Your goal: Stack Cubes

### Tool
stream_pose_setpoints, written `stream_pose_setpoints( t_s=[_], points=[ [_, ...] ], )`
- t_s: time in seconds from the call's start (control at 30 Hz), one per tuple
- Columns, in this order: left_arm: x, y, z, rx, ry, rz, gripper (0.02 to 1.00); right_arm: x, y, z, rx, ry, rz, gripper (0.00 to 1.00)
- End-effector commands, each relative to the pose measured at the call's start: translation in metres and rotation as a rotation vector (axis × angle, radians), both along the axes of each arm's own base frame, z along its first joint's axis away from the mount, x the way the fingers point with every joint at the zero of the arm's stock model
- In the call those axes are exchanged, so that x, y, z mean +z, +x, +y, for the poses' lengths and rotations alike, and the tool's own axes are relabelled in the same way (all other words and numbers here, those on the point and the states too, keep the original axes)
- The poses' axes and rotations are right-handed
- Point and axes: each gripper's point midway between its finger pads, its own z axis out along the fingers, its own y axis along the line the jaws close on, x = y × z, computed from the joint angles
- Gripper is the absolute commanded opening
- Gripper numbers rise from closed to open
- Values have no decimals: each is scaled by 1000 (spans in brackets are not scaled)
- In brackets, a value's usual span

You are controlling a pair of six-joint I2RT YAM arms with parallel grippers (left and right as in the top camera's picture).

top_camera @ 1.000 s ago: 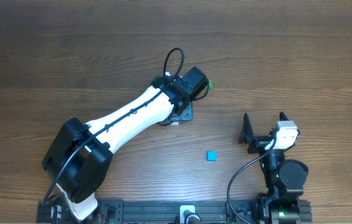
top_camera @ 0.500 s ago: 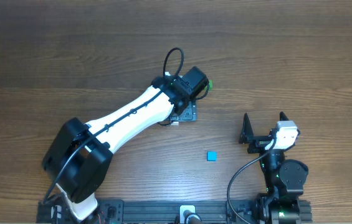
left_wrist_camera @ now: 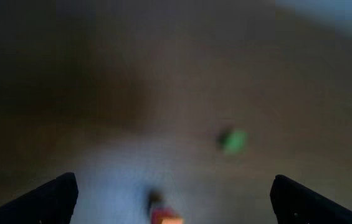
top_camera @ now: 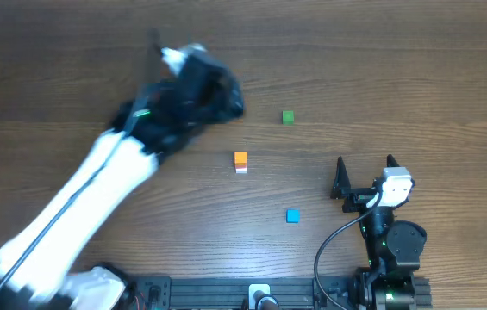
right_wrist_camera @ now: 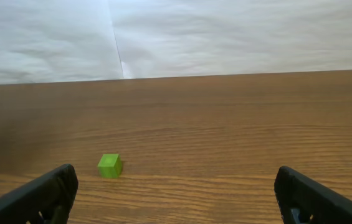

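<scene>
An orange cube [top_camera: 240,158] sits on top of a white cube [top_camera: 241,168] near the middle of the table; the orange cube [left_wrist_camera: 166,218] shows blurred in the left wrist view. A green cube [top_camera: 288,117] [left_wrist_camera: 233,140] [right_wrist_camera: 109,165] lies alone farther back and to the right. A blue cube [top_camera: 292,216] lies near the front. My left gripper [top_camera: 167,53] is raised at the back left, not far from the cubes, open and empty [left_wrist_camera: 172,199]. My right gripper [top_camera: 364,168] [right_wrist_camera: 176,196] rests open at the front right, empty.
The wooden table [top_camera: 415,77] has free room all around the cubes. A pale wall [right_wrist_camera: 225,31] stands behind the table's far edge. The left arm [top_camera: 96,189] slants across the left half of the table.
My left arm has swung away from the stack to the back left, uncovering the orange cube on the white one and the green cube. The right arm has not moved.
</scene>
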Motion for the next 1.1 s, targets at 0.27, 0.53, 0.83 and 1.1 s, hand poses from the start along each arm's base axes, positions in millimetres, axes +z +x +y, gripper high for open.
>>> stream_pose_setpoints(
  t_s=[0.27, 0.53, 0.83, 1.1],
  points=[
    [106, -57, 146, 109, 100, -611, 998, -1, 0, -2, -9, -6, -1, 993],
    [43, -103, 166, 69, 274, -719, 998, -1, 0, -2, -9, -6, -1, 991],
    [-26, -109, 148, -48, 280, -859, 998, -1, 0, -2, -9, -6, -1, 991],
    [-59, -109, 146, -54, 278, -897, 998, -1, 0, -2, -9, -6, -1, 991]
  ],
)
